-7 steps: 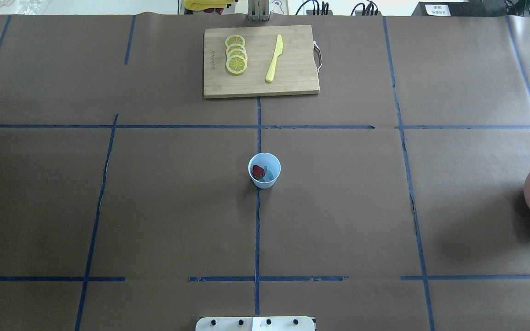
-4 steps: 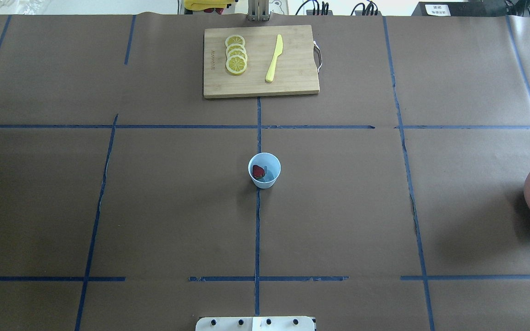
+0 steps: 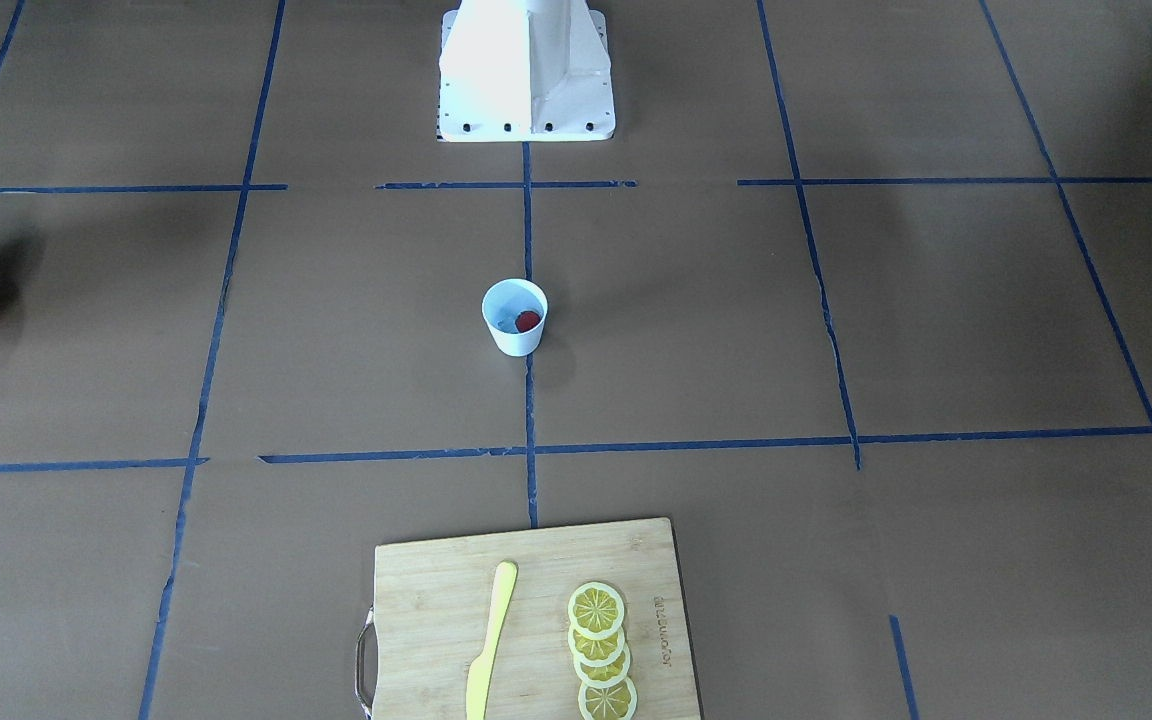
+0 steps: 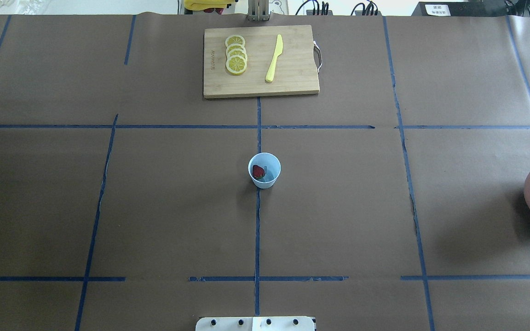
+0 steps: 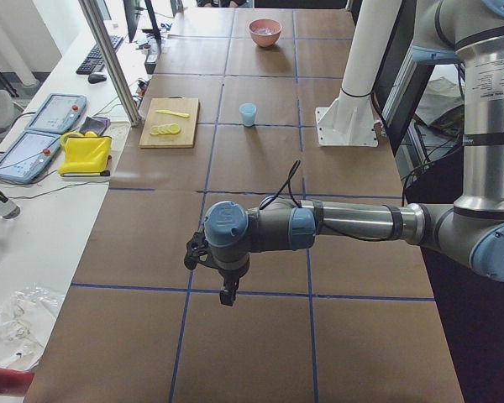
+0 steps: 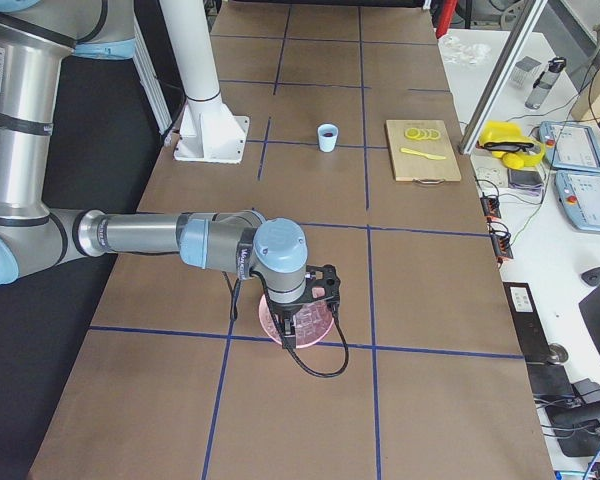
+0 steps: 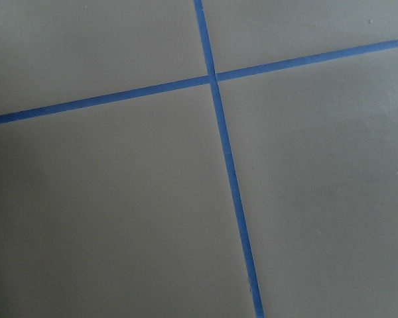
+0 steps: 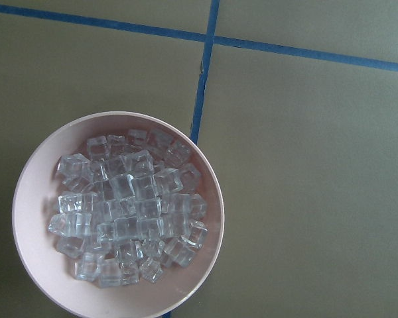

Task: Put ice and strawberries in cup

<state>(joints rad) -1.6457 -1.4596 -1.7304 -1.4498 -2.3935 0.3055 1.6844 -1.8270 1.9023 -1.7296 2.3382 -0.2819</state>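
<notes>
Nothing moved on the overhead view since a second ago: cup, strawberry and bowl sit in the same spots.

Left fingers point down over bare table at the robot's left end; they show only from the side, so I cannot tell how far apart they are. Nothing seen in them. Right fingers point down right over the bowl; again side view only, so the opening is unclear.

The right wrist view looks straight down into the bowl, which is piled with ice and sits on a blue tape line.

Cup stands upright, mouth up, on the centre tape line mid-table, well apart from both arms. Strawberry is inside, against the wall on the robot's left side; it is too small to tell its long axis or where its tip points. The pale bluish bit beside it may be ice; unclear.

Cutting board is at the far edge, with lemon slices and a yellow knife on it.
</notes>
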